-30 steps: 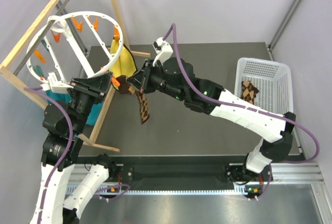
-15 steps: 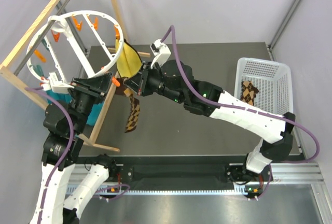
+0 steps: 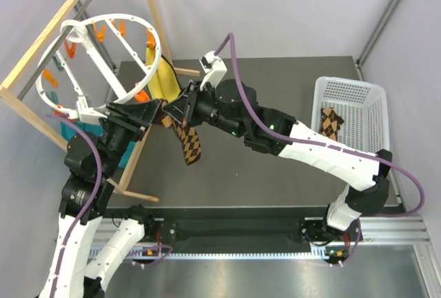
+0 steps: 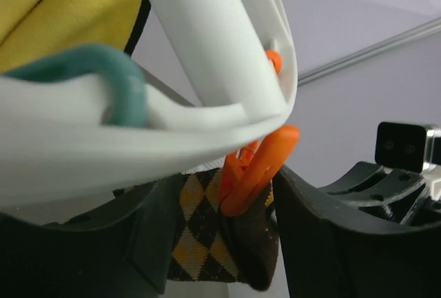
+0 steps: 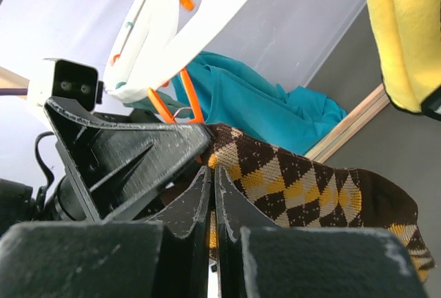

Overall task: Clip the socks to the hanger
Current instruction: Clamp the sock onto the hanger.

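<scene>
The white ring hanger [image 3: 114, 17] hangs from the wooden frame; its rim fills the top of the left wrist view [image 4: 207, 56]. My right gripper [image 3: 173, 115] is shut on the cuff end of one argyle sock [image 3: 191, 145], which dangles below the ring's near edge. In the right wrist view the jaws [image 5: 212, 170] pinch the sock [image 5: 310, 181]. My left gripper [image 3: 148, 110] is open, its jaws either side of an orange clip [image 4: 255, 170] under the rim, with the sock [image 4: 207, 232] behind the clip. The second sock [image 3: 332, 120] lies in the basket.
The wooden frame rack [image 3: 41, 36] stands at the left with a yellow cloth [image 3: 164, 81] and a teal cloth [image 3: 69, 131] on it. A white mesh basket [image 3: 348, 91] sits at the right of the grey table. Other orange clips [image 3: 102, 32] hang round the ring.
My left gripper has moved slightly right against the ring's near edge, and the hanger has shifted slightly. The sock swung left, then back right, still in my right gripper.
</scene>
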